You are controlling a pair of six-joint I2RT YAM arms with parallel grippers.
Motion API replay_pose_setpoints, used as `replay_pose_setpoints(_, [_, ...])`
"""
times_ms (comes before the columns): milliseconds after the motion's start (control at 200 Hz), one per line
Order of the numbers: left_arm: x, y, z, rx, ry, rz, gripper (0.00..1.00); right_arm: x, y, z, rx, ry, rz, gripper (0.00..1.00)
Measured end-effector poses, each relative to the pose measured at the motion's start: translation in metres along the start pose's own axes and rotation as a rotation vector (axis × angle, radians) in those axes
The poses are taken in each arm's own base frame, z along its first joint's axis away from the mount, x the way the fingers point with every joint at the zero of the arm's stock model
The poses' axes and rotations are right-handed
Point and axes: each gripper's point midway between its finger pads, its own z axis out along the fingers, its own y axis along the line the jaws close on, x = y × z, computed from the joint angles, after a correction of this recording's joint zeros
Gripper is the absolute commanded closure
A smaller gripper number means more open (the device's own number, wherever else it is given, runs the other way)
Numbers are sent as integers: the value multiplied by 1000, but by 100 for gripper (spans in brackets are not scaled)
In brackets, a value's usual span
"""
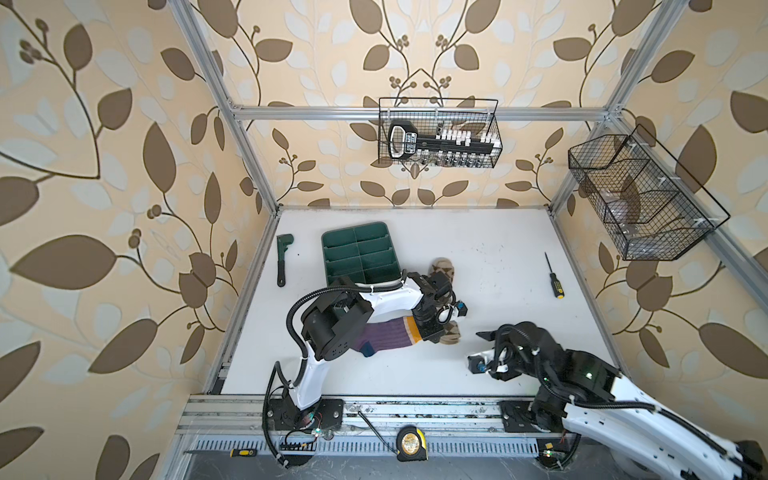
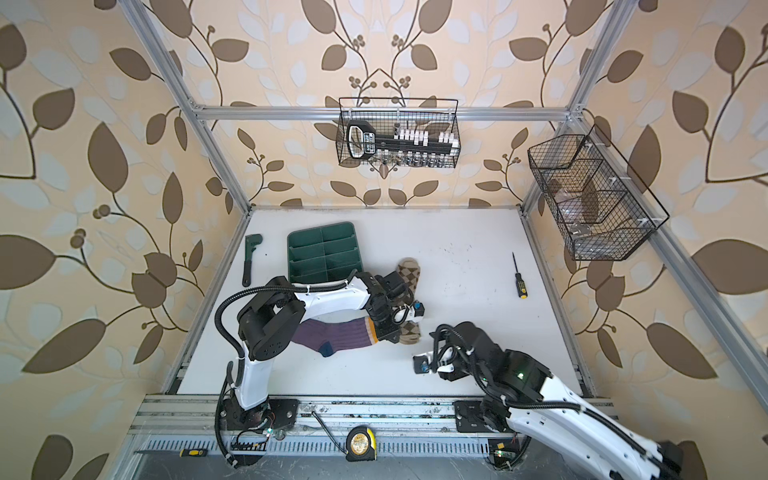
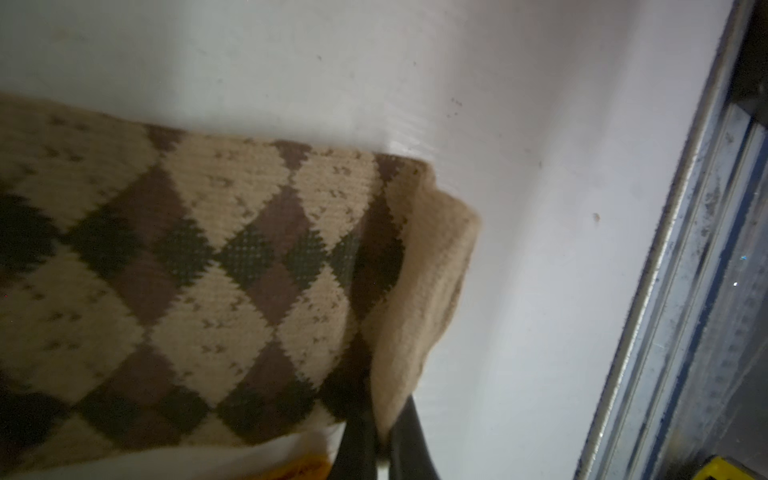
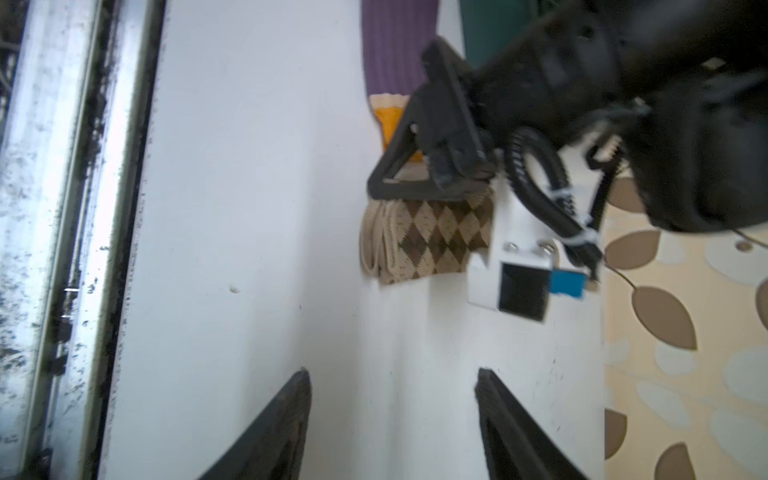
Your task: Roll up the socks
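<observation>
Two socks mid-table, cuffs meeting: purple ribbed sock (image 1: 382,338) left, tan-brown argyle sock (image 3: 232,249) running far. Argyle cuff pinched by left gripper (image 3: 380,453); right gripper (image 4: 392,374) wide, empty, near right. No roll yet, cuffs not aligned.

Overhead stereo pair; close wrist views

The purple ribbed fabric sock (image 1: 382,338) lies flat on the white tabletop (image 1: 498,249), stretched sideways. Its navy heel points toward the front edge, its mustard-yellow cuff is at its right end, and its toe is hidden. The tan-and-brown argyle knit sock (image 2: 409,270) runs from back to front, its toe farthest away. Its plain tan ribbed cuff lies just beside the yellow cuff, bunched and pinched at one edge by the left claw (image 3: 382,449).
</observation>
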Motion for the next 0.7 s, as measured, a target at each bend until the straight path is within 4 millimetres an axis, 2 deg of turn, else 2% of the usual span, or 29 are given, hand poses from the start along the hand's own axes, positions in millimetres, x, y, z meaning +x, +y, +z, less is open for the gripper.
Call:
replay_pose_setpoints(75, [0,0,0,1,0,0,100,-4,12,20,-42,44,-91,33])
replay_pose_setpoints(135, [0,0,0,1,0,0,100,-2,14,33,-57,85,-122,33])
replay_pose_setpoints(315, [0,0,0,1,0,-1,100,-3,6,63,-29,128,-149,32])
replay_pose_setpoints(480, [0,0,0,2,-1,-1,100,6,-4,85,-3,163,-124,35])
replay_pose_setpoints(560, [0,0,0,2,-1,-1,100,11,-7,94,4,177,-110,38])
replay_pose_setpoints(705, [0,0,0,2,-1,-2,100,16,-9,107,6,197,-99,54])
